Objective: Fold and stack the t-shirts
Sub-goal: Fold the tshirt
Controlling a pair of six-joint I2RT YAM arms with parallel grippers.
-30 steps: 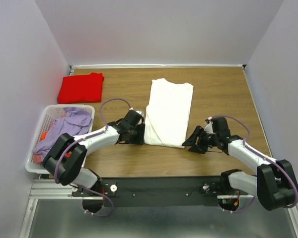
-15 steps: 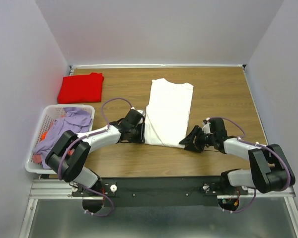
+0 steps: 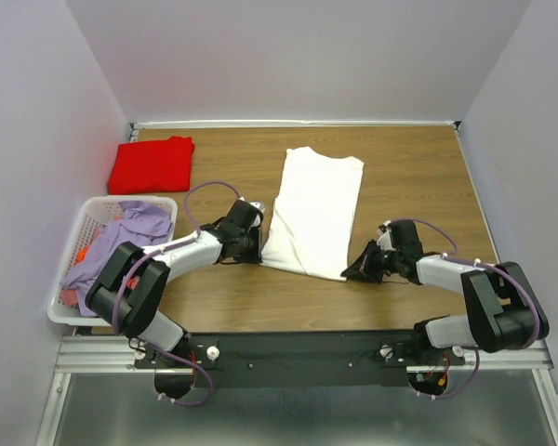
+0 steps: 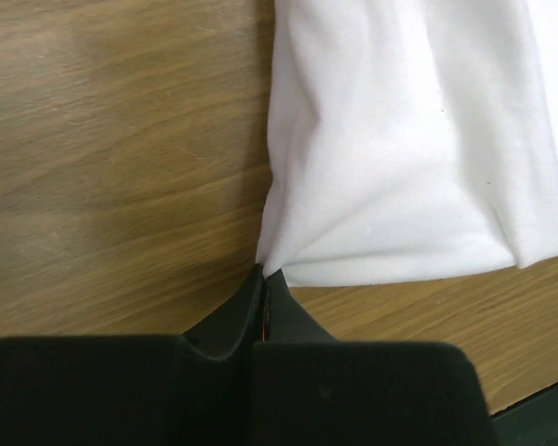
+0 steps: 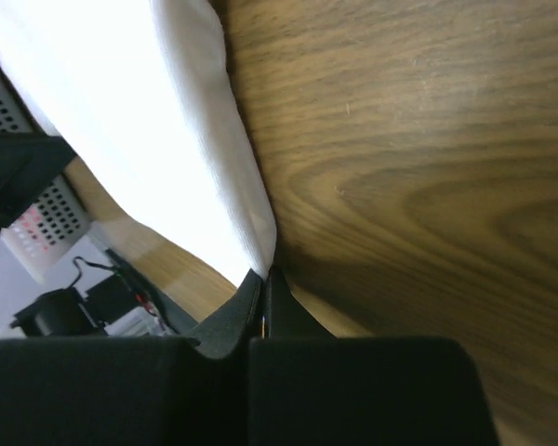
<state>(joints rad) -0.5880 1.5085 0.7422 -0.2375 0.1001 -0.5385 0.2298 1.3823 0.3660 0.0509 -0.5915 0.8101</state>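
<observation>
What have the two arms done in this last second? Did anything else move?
The left gripper and right gripper slid in to the near corners of the white shirt and pinched shut on them. The shirt's near left corner got tugged slightly leftward. The red shirt and basket stayed put.

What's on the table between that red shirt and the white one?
Nothing. In the top view, only bare wooden table lies between the red shirt and the white shirt.
</observation>
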